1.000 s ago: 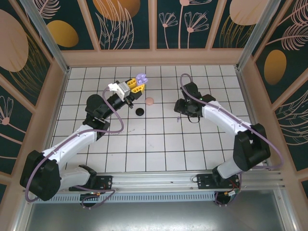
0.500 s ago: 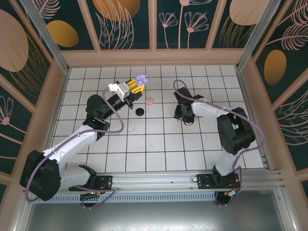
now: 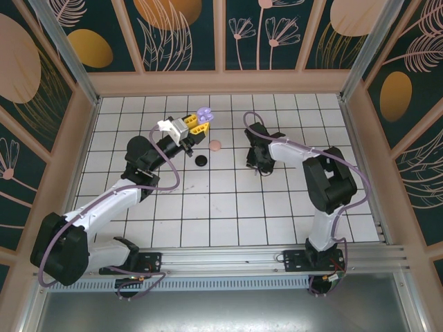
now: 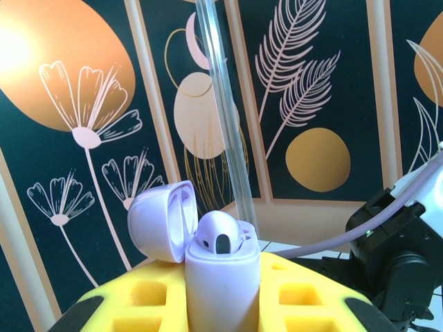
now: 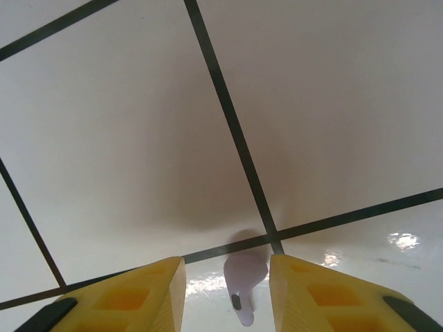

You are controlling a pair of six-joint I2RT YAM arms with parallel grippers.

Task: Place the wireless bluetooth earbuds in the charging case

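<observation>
White gridded tile table (image 3: 228, 207): unchanged. Right arm (image 3: 325, 181) had folded since a second earlier, with the elbow swung in from the right edge and the right gripper (image 3: 257, 164) moved slightly left. Left arm (image 3: 111, 204) hadn't moved. Left gripper (image 4: 221, 304) stayed clamped on the lavender plastic charging case (image 4: 221, 277), held raised with the lid open and a seated lavender earbud (image 4: 220, 235) inside. Right gripper's jaws stood apart, straddling the loose lavender stemmed earbud (image 5: 243, 277), which lay on the table beside a grid-line crossing, not yet pinched.
</observation>
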